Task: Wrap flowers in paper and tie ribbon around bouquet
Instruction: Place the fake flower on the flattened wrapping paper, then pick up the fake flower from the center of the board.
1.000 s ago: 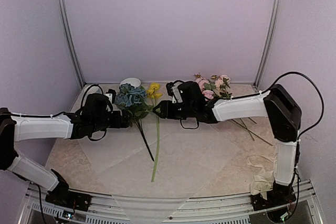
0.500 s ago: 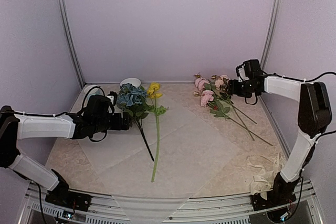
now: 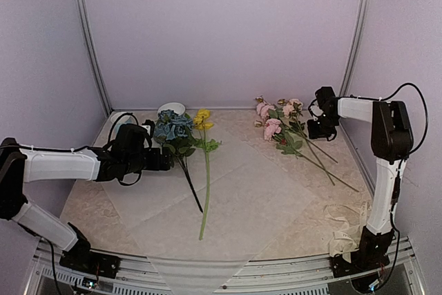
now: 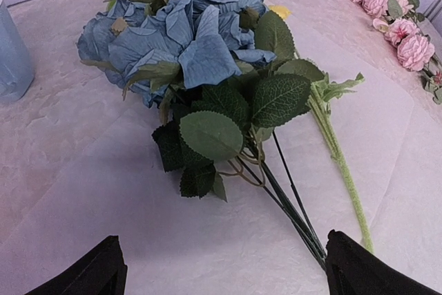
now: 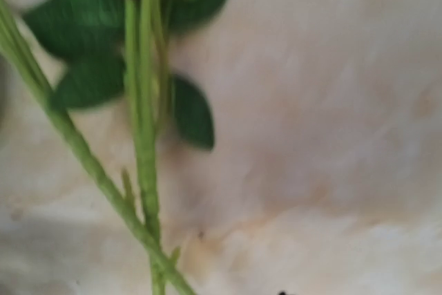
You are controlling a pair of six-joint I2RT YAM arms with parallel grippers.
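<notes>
The flowers lie in two groups. Blue hydrangea heads [image 3: 173, 126] and a yellow bloom [image 3: 202, 116] rest on the white paper [image 3: 235, 198], with their stalks pointing toward me. Pink blooms [image 3: 273, 121] lie on the bare table at the right. My left gripper [image 3: 164, 160] sits low, just left of the blue stalks, open [image 4: 228, 282], with the dark stalks [image 4: 297, 215] by its right fingertip [image 4: 362, 271]. My right gripper [image 3: 315, 128] hangs over the pink flowers' stalks [image 5: 141, 136]. Its fingers are hidden in the blurred wrist view. The cream ribbon [image 3: 343, 231] lies crumpled at the near right.
A white bowl [image 3: 170, 108] stands behind the blue flowers, and a clear cup [image 4: 14, 53] at the back left. Metal posts [image 3: 90, 39] and purple walls close in the sides and back. The marble-patterned table [image 3: 83, 202] shows around the paper.
My right arm has swung from the middle, beside the yellow flower, out to the far right over the pink flowers' stalks. The left arm and the flowers have not moved.
</notes>
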